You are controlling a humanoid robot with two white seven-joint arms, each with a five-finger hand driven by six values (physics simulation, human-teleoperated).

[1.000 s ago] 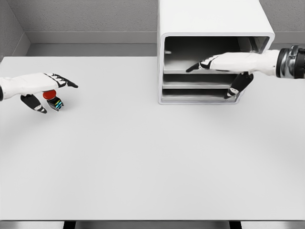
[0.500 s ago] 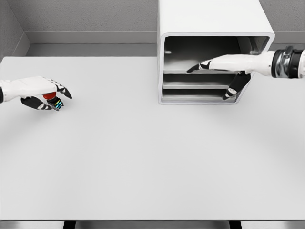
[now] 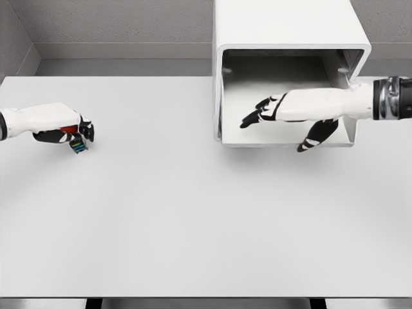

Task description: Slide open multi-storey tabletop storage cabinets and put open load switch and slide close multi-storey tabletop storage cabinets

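**Left hand gripping the switch, right hand at the cabinet**

We are curling our left hand (image 3: 61,125) around the load switch (image 3: 76,140), its red cap and striped body peeking out beneath the fingers, at the counter's (image 3: 193,219) far left edge. We are reaching our right hand (image 3: 283,112) into the white storage cabinet's (image 3: 283,29) open front, fingers spread and holding nothing. We cannot read any label or writing.

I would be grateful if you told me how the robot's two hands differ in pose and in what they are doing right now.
The left hand is curled shut around the small red switch near the table's left edge; the right hand is spread and holds nothing. The right hand reaches across the cabinet's open front; the left hand is far from it. Both are white with black fingertips.
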